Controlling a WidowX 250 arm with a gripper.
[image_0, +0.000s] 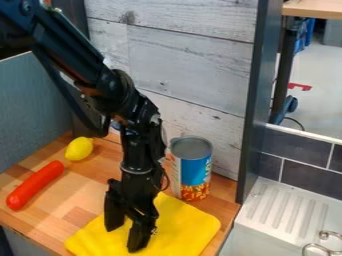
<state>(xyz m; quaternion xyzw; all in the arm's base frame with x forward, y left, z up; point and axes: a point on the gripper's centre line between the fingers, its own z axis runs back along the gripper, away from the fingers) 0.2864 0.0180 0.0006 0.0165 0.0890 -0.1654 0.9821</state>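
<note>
Over a yellow cloth (188, 224), the black gripper (125, 234) hangs down with its two fingers apart, open and with nothing seen between them. Its fingertips are low over the cloth's left part; whether they touch it I cannot tell. The cloth lies flat at the counter's front right, partly hidden by the gripper. Just behind the cloth and right of the gripper, a can (194, 170) with a blue label stands upright. A yellow lemon (79, 149) lies at the back left. In front of it, a red sausage-shaped object (35, 185) lies at a slant.
A whitewashed plank wall (194, 65) rises behind the wooden counter (79, 189), and a blue-grey panel (30, 110) stands at the left. A dark upright post (257, 95) divides the counter from a white ridged drainboard (284, 205) at the right. Metal loops (317, 247) are at the lower right.
</note>
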